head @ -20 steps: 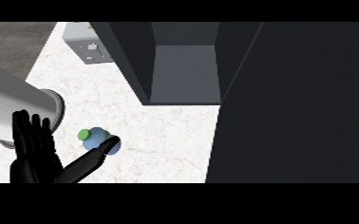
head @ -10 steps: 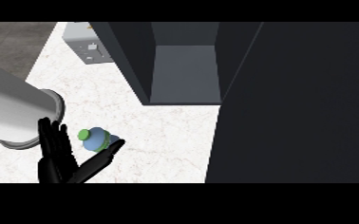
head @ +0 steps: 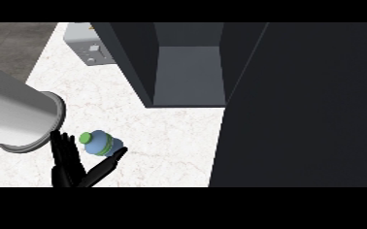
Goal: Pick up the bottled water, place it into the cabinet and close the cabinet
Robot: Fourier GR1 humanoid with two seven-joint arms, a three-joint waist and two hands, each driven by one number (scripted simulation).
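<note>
At 7 o'clock, nearest to us, we see the left hand (head: 72, 167) at the bottom edge, fingers (head: 63, 148) straight and released, thumb (head: 109, 161) spread out toward 1 o'clock. The bottled water (head: 100, 143) sits in the gap between fingers and thumb, on the white marble table (head: 172, 131); blue body, green cap pointing to 10 o'clock. The thumb tip looks just beside the bottle; we cannot tell if anything is touching. Nothing is curled round it. Just left, at 9 o'clock, we see a grey round object on the table. The right hand is out of sight. Farther, at 12 o'clock, the cabinet (head: 188, 73) stands open, grey inside. Its dark door (head: 301, 106) fills the right side, 3 o'clock. At 11 o'clock, far back, a grey toaster-like box (head: 90, 46) stands on the table.
</note>
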